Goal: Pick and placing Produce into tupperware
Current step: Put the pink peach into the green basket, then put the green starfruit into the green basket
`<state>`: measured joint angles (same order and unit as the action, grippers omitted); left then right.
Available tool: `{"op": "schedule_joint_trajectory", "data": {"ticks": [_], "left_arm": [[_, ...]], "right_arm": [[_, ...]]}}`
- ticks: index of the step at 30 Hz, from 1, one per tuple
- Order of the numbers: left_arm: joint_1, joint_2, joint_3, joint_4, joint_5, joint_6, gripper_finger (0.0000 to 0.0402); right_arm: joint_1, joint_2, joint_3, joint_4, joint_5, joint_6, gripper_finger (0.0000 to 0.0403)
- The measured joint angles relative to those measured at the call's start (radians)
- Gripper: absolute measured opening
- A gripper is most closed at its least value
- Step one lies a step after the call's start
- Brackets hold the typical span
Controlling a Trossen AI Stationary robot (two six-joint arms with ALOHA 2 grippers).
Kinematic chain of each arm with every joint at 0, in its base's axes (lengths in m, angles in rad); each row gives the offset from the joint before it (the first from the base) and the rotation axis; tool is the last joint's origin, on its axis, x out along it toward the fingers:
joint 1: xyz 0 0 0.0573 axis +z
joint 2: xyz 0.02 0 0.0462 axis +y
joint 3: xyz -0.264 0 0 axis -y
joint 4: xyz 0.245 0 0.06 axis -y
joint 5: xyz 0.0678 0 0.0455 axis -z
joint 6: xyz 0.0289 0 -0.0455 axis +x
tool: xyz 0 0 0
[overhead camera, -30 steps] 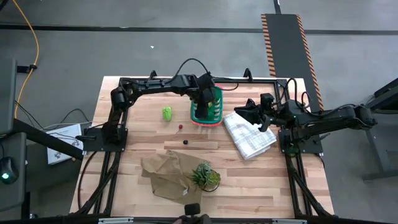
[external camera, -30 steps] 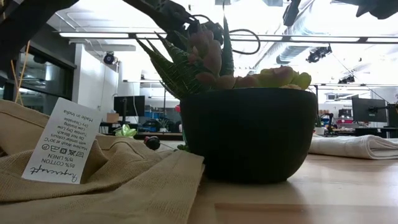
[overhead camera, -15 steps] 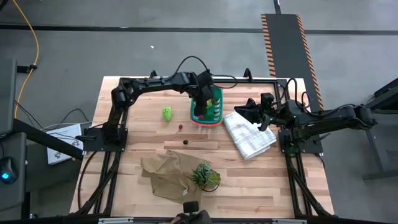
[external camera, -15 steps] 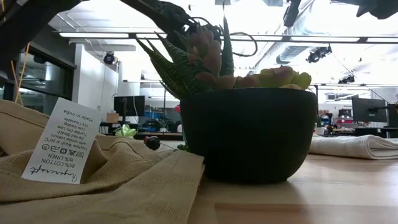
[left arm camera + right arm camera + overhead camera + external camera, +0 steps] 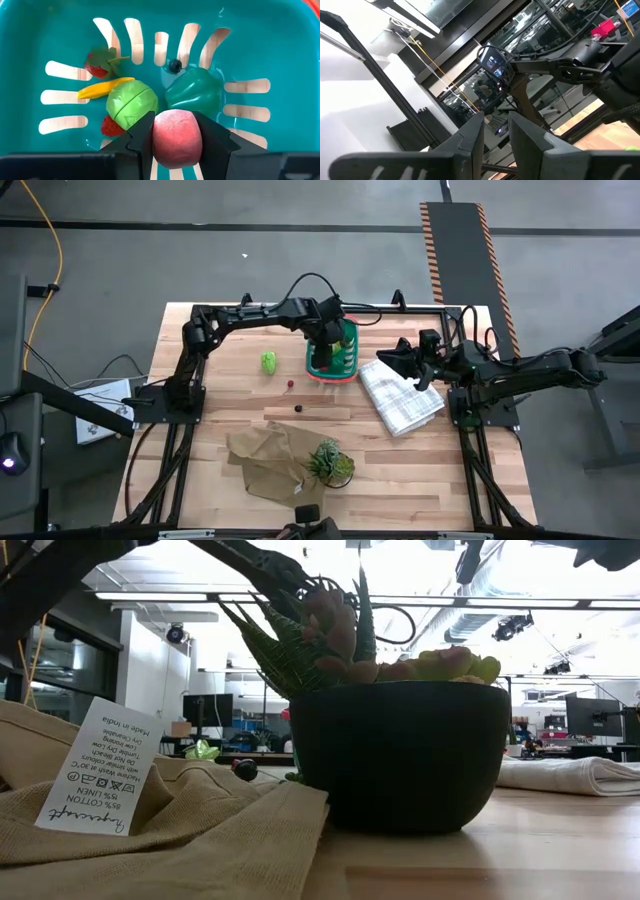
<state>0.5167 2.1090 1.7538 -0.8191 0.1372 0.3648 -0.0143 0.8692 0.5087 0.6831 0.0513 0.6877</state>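
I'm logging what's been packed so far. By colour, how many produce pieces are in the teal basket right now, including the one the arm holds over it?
Red: 2
Green: 2
Yellow: 1
Dark blue: 1
Pink, held in the left tool over the basket: 1
Total: 7

Potted succulent (image 5: pixel 330 462) beside tan cloth (image 5: pixel 266 462), white checked cloth (image 5: pixel 402 398) — wooden table (image 5: pixel 220 395)

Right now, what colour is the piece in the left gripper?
Pinkish peach, a round piece held between the left gripper fingers; clearest in the left wrist view.
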Motion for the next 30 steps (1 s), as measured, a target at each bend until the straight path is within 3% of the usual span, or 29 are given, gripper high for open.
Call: {"op": "schedule_joint_trajectory", "data": {"ticks": [7, 16, 23, 30], "left_arm": [[0.0, 0.0, 0.0, 0.002, 0.003, -0.01, 0.0145], [0.003, 0.0, 0.016, -0.003, 0.016, -0.062, 0.0149], [0.049, 0.0, 0.196, -0.073, 0.066, -0.181, 0.0149], [0.087, -0.006, 0.415, -0.224, 0.039, -0.249, 0.0149]], "right_arm": [[0.0, 0.0, 0.0, -0.003, 0.002, -0.015, 0.0079], [0.0, 0.0, 0.0, -0.006, 0.002, -0.015, 0.0079], [0.0, 0.0, 0.0, -0.006, 0.002, -0.019, 0.0079], [0.021, 0.0, 0.0, -0.006, 0.0, -0.019, 0.0079]]}}
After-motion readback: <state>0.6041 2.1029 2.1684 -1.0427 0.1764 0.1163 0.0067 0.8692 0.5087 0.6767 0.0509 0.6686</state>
